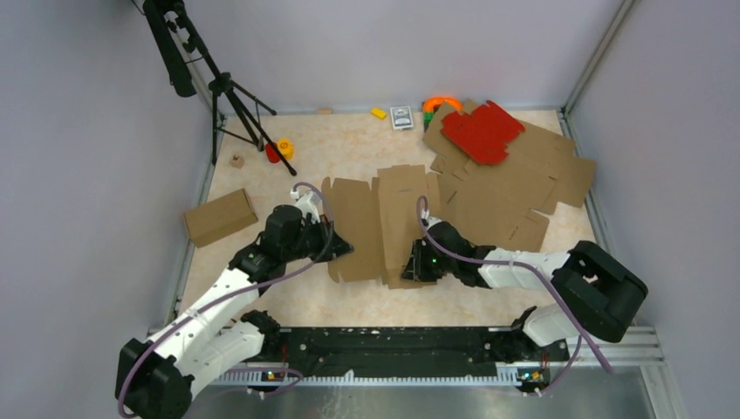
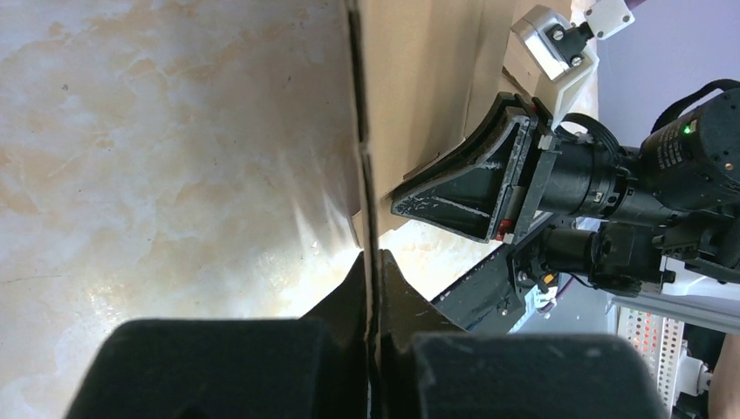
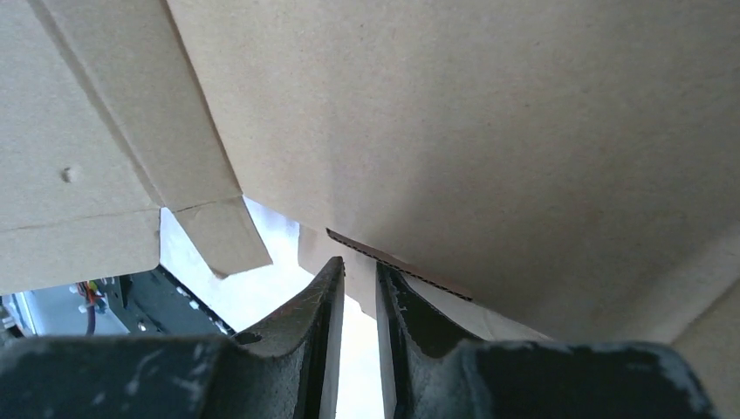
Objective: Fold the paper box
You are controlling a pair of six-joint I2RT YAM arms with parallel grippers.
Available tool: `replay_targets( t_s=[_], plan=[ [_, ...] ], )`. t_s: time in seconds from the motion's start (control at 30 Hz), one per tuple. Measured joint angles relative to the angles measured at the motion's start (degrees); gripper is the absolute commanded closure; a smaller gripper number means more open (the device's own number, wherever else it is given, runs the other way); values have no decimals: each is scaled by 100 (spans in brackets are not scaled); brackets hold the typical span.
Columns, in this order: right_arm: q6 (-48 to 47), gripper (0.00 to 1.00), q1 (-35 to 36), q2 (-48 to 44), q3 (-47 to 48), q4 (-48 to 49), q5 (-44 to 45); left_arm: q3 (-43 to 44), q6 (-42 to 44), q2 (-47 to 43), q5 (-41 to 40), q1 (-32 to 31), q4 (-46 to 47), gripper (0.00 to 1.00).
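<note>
Far left, a black tripod (image 1: 229,98) stands in the back corner of the table (image 1: 288,301), with a small wooden block (image 1: 236,161) and a red and yellow toy (image 1: 280,150) near its feet. In front of those lies a closed brown box (image 1: 218,216), well apart from everything else.

The left arm reaches in from the near edge, and the left gripper (image 2: 373,264) is pinched tight on the left edge of the paper box (image 1: 382,229); from its wrist you see the cardboard standing on edge right between the two fingers. The paper box itself is opened out in the middle of the table, its flaps spread, lying between the two grippers.

The right gripper (image 3: 358,264) is at the near right side of that sheet, low over the cardboard. Its fingers (image 3: 318,292) stand close together with a thin slit of light between them, and the cut edge of a flap sits just at their tips (I honestly cannot tell whether they have it pinched or are only touching it).

Further right and back, a loose pile of brown cardboard sheets (image 1: 519,188) overlaps the far right of the table, with a red cardboard sheet (image 1: 480,131) on top. Along the back wall sit a yellow block (image 1: 379,113), a pack of cards (image 1: 400,117) and an orange ring (image 1: 442,102).
</note>
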Motion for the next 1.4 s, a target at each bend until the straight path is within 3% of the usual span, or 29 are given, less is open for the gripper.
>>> replay_targets(
  t_s=[0.6,1.0,1.23,1.4],
  plan=[
    [-177,74,17,-1132,339,-1071,466,-546,184,-396,-286,-2,455,100],
    [-214,74,131,-295,337,-927,282,-494,-76,-376,-155,-2,433,100],
    [-199,48,319,-59,330,-505,227,-474,-372,-271,-114,-2,409,100],
    [-358,41,511,-59,328,-345,223,-396,-420,-181,-142,-2,273,100]
  ],
)
